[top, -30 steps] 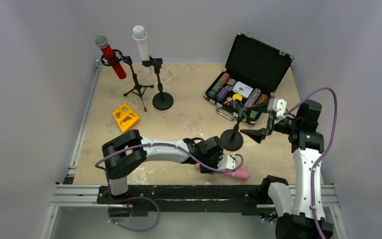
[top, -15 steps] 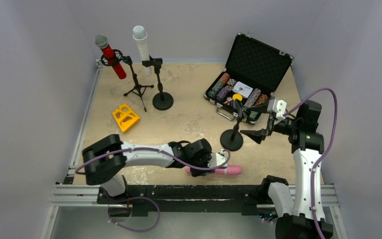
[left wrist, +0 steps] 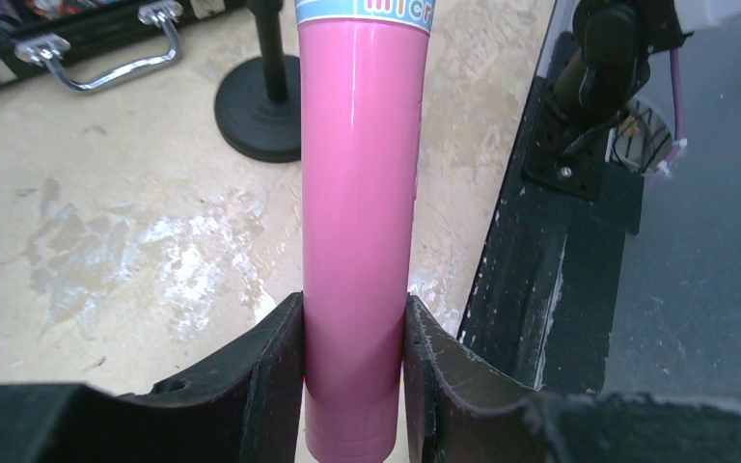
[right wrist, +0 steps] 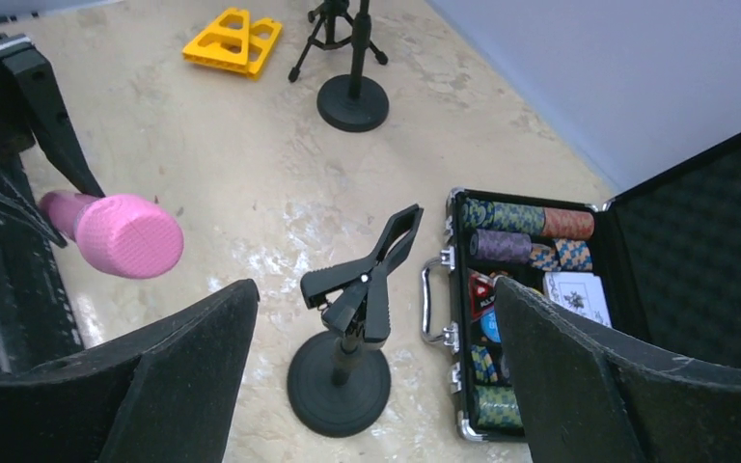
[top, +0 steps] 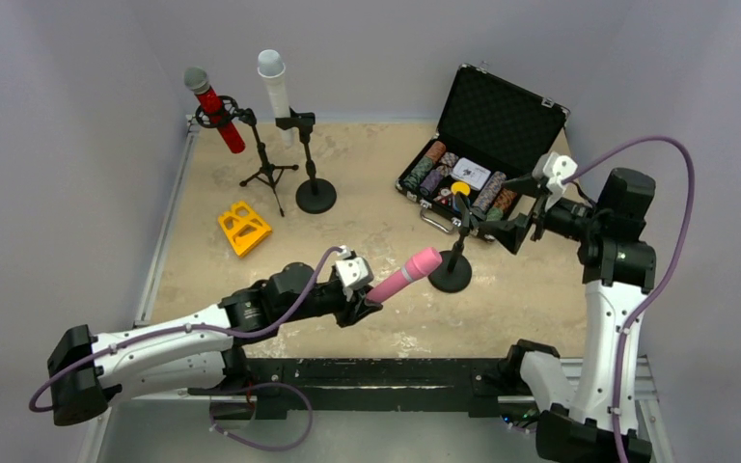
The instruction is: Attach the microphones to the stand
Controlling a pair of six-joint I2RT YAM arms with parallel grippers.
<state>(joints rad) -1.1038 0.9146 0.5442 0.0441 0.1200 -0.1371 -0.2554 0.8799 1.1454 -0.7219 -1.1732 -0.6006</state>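
While the red microphone (top: pixel 214 108) and white microphone (top: pixel 275 87) sat clipped at upper left, the left gripper (top: pixel 362 297) clenched the pink microphone (top: pixel 403 274) mid-frame, head toward the spring-clip stand (top: pixel 453 260). The right gripper (top: pixel 513 234) hovered beside it, jaws spread, empty. Next, probably: pinch the clip open, seat the microphone.

We see bare desk (top: pixel 367 183) between yellow block (top: pixel 243 228) and clip stand (top: pixel 451 278): wide lane. Clip stand stands just in front of chip case (top: pixel 498 118), lid up; case handle (top: pixel 434 220) near its pole, gap tight. Right pincer (top: pixel 502 231), jaws spread wide, hangs beside stand top on case side. Pink microphone (top: pixel 403 273), clamped in left pincer (top: pixel 365 297), slants toward stand from left, head near pole. We find tripod stand (top: pixel 268 176) and round-base stand (top: pixel 315 196) crowding far-left corner, walls close behind.
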